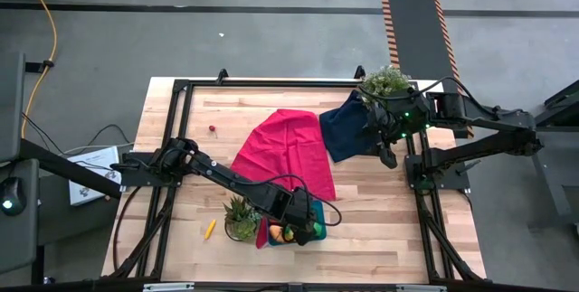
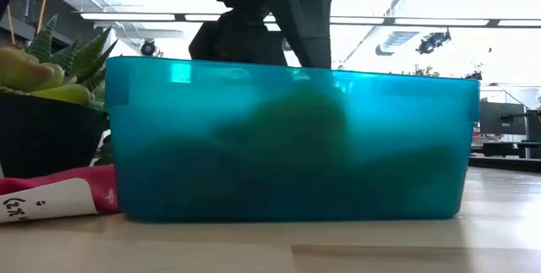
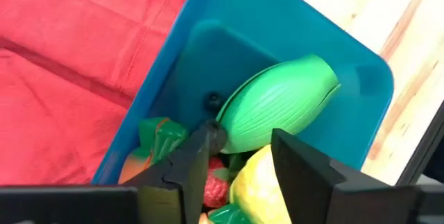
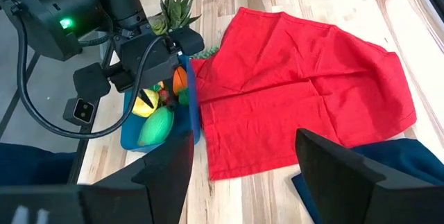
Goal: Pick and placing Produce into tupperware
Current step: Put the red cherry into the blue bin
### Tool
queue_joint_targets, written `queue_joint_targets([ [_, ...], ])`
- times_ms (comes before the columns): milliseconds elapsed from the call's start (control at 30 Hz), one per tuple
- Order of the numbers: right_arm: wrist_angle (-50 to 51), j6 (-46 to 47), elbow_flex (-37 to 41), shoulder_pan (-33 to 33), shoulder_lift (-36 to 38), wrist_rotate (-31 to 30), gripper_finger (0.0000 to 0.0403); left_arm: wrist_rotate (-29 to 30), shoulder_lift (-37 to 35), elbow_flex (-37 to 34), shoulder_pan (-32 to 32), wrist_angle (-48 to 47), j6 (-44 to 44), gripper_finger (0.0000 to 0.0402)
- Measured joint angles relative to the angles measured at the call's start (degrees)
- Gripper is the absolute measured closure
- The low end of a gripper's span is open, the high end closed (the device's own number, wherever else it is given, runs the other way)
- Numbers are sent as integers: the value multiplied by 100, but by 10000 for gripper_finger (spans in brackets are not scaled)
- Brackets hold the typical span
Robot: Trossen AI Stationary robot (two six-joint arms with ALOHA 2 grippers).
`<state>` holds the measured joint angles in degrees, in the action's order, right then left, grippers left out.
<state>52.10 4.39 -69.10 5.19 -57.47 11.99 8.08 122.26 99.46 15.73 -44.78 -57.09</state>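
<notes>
The teal tupperware [image 1: 317,226] [image 2: 287,138] stands near the table's near edge, beside the red cloth. In it lie a green oval [image 3: 277,106] [image 4: 156,127], a yellow piece [image 3: 260,182], an orange piece with a green top [image 3: 149,151] and a red piece [image 3: 215,186]. My left gripper [image 3: 246,148] [image 1: 303,224] hangs over the tupperware, pointing steeply down. It is open, with its fingertips just at the oval's end; whether one touches it, I cannot tell. My right gripper [image 1: 387,156] [image 4: 243,161] waits open, high at the far right. A thin yellow stick [image 1: 210,229] lies on the wood.
A potted plant [image 1: 240,215] stands right beside the tupperware's left side. The red cloth [image 1: 285,152] covers the table's middle, with a navy cloth [image 1: 344,129] and a second plant [image 1: 384,82] at the far right. A small red piece [image 1: 212,129] lies left of the red cloth.
</notes>
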Motion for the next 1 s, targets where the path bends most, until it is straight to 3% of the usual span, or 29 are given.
queue_joint_targets([
  [233,52,-56,0,0,0,0,160,-30,-7,0,2,176,-23,228],
  [600,98,-216,0,0,0,120,160,-362,-33,376,-37,138,19,263],
  [1000,19,-444,0,2,0,129,160,760,-37,1792,-39,-2010,222,288],
])
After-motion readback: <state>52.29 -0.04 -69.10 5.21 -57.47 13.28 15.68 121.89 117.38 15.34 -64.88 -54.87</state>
